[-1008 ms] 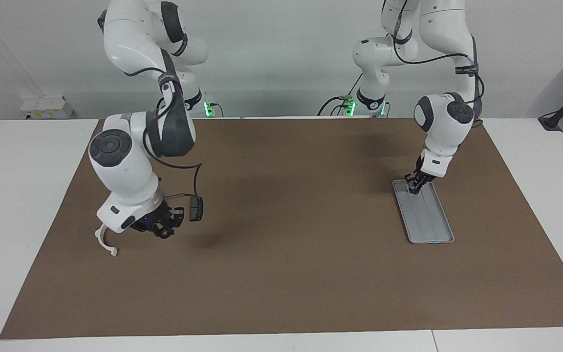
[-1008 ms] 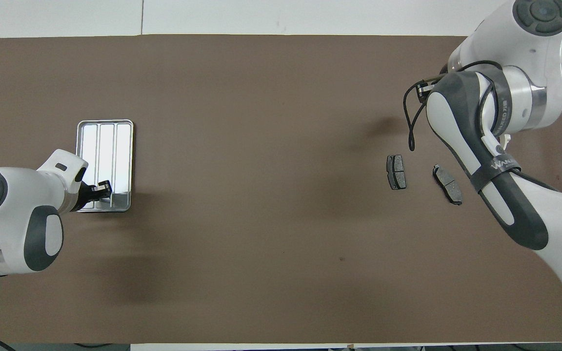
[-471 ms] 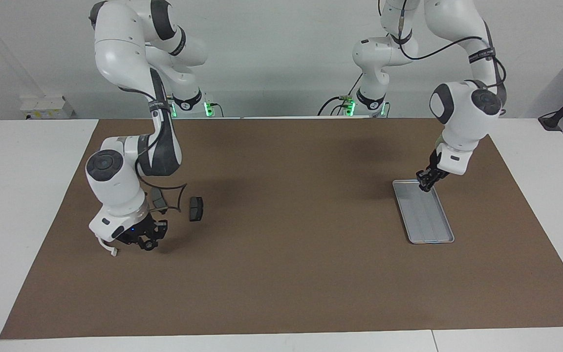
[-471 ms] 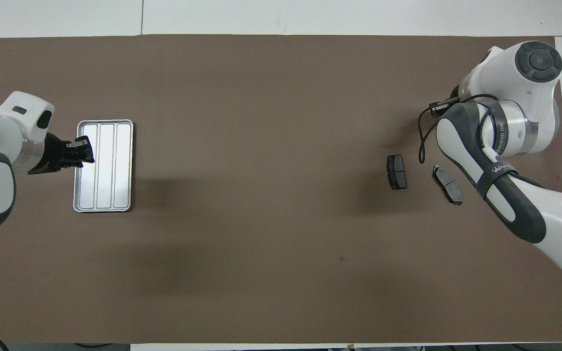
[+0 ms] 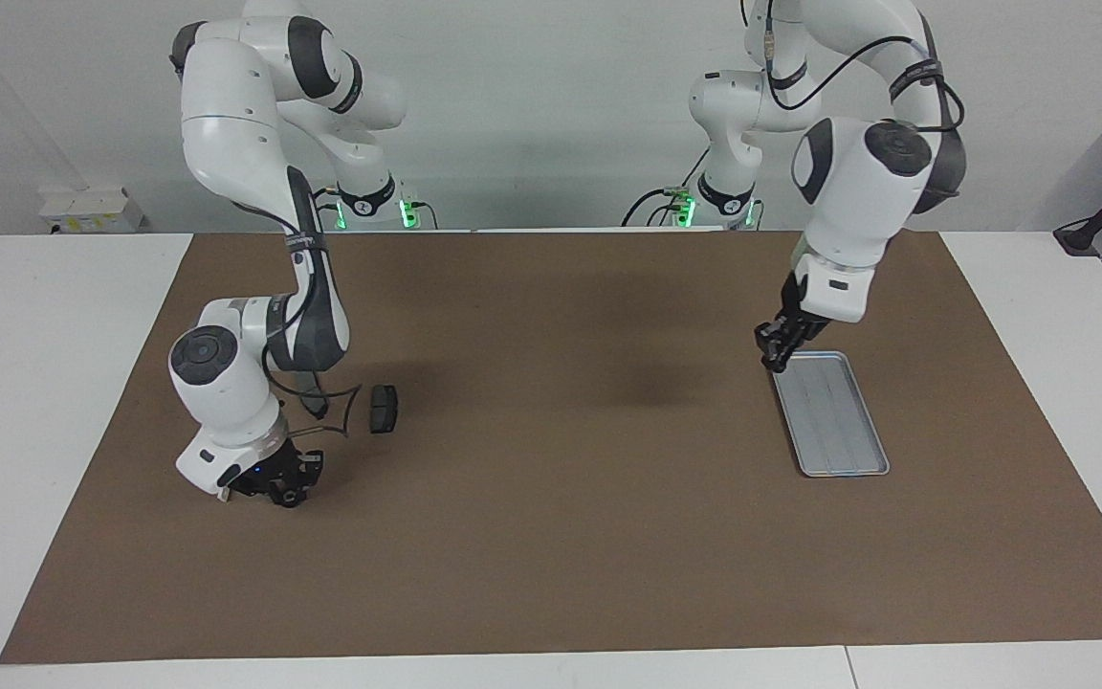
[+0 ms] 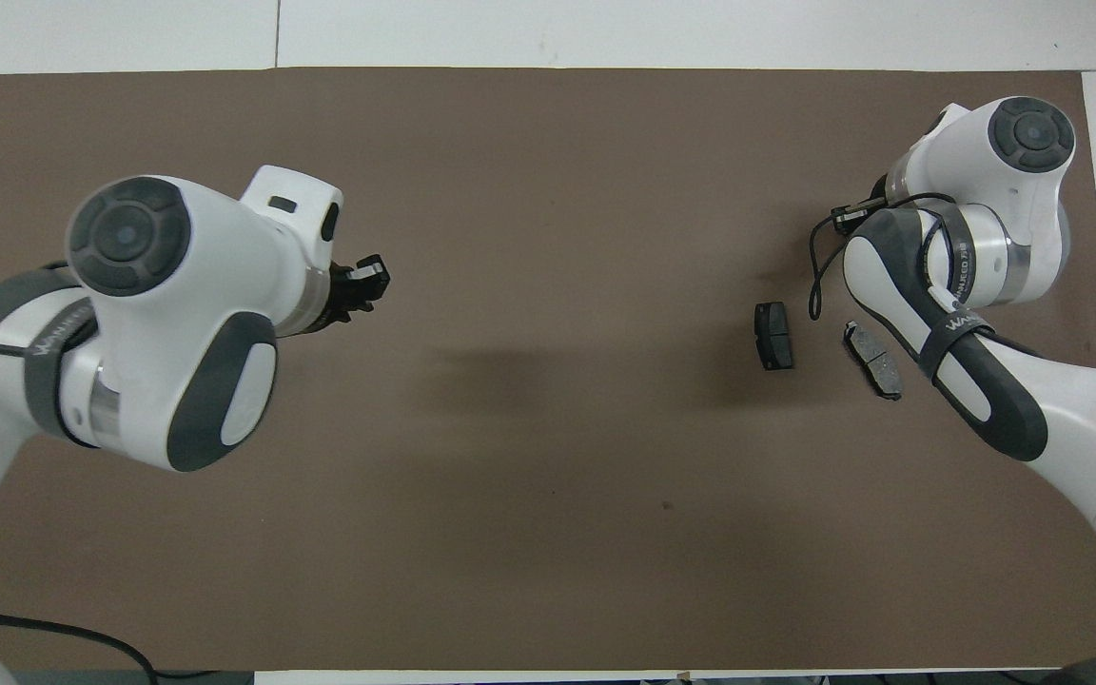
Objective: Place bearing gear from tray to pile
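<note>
The silver ribbed tray [image 5: 833, 421] lies at the left arm's end of the table, and nothing shows on its floor. In the overhead view the left arm covers it. My left gripper [image 5: 776, 350] [image 6: 369, 281] hangs shut high over the mat, past the tray's edge toward the table's middle. No bearing gear shows, and I cannot tell if anything sits between its tips. The pile is at the right arm's end: two dark brake pads [image 6: 773, 335] [image 6: 873, 360], one also clear in the facing view [image 5: 382, 409]. My right gripper [image 5: 283, 484] is low over the mat beside the pile, hidden under its wrist from overhead.
A brown mat [image 5: 551, 536] covers the table, with white table top [image 5: 34, 383] around it. A black cable [image 5: 331, 407] loops from the right wrist over the mat between the pads.
The left gripper has lifted off the tray and swung toward the table's middle, staying shut. The right gripper has sunk lower toward the mat beside the pile.
</note>
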`<state>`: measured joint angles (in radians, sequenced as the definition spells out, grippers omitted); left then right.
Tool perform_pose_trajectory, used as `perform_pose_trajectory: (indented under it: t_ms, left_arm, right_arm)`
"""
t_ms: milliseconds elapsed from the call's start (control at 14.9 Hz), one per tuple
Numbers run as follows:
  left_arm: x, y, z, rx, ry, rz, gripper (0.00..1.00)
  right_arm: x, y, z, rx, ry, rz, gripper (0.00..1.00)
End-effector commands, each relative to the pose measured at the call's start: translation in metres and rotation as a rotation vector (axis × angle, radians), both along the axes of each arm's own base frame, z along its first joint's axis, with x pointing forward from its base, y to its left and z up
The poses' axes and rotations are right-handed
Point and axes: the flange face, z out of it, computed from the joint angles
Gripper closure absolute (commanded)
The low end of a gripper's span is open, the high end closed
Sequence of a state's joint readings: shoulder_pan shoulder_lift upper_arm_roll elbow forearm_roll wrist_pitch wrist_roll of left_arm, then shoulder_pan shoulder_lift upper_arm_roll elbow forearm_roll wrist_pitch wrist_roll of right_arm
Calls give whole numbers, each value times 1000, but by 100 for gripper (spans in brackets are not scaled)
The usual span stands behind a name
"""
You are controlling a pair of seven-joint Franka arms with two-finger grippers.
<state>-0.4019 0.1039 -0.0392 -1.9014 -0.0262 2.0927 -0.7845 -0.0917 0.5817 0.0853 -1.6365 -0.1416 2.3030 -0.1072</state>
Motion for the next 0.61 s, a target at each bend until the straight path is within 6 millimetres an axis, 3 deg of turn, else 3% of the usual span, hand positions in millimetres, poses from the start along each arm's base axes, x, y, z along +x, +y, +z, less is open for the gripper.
perform_pose_trajectory:
  t_ms: [0,202,336,538]
  left_arm:
    - [0,-64,-44,41,-15,14,100]
    - [8,-119,-93,73,-2,29,100]
    - [-1,-137,-102,70,-9,22,100]
    - [-14,-155,-117,78,-19,17,100]
  right_arm:
    - [-2,1,4,-5,-1,6,0]
    - [-8,10,36,-20,40,13,0]
    - [-15,35,71,-31,51,44,0]
    - [-27,50,121,-35,78,-7,0]
